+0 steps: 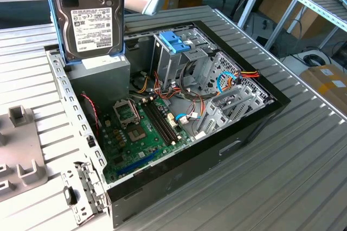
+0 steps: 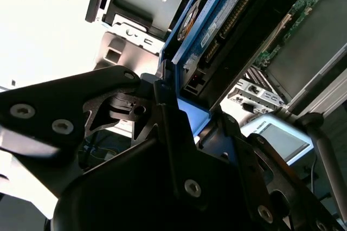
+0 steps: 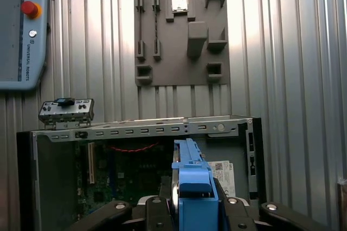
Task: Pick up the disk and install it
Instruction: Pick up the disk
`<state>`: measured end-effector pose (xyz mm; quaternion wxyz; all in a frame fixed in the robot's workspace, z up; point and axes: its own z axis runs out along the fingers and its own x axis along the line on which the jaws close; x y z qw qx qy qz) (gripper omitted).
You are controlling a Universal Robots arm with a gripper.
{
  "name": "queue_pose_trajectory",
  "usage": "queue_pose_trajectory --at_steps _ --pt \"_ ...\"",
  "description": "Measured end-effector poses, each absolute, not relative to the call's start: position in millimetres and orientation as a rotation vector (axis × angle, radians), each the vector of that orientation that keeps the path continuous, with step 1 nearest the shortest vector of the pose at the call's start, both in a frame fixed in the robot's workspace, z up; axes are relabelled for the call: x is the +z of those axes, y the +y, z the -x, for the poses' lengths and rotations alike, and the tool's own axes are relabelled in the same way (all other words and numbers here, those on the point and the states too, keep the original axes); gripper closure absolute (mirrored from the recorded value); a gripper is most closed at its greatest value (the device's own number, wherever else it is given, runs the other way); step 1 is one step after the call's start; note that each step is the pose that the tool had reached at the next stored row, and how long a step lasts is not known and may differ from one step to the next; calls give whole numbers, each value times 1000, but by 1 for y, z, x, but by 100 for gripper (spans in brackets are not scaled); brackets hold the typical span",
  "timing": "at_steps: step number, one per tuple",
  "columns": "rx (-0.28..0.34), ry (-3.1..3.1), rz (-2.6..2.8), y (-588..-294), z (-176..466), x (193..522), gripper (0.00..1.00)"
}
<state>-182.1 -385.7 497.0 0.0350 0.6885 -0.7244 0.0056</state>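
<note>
A ribbed metal tabletop carries an open computer case. Above the case, the claw is clamped on the disk by its blue frame. The disk hangs upright, probably so it clears the case walls.

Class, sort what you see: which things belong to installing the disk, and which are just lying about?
Belong: the disk, held by the gripper; open computer case.
Lying about: grey fixture plate; teach pendant; small metal bracket.
</note>
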Motion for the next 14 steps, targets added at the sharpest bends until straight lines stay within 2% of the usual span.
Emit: queue_pose_trajectory --at_steps 14 --pt "17 -2226 -2116 -392 182 497 63"
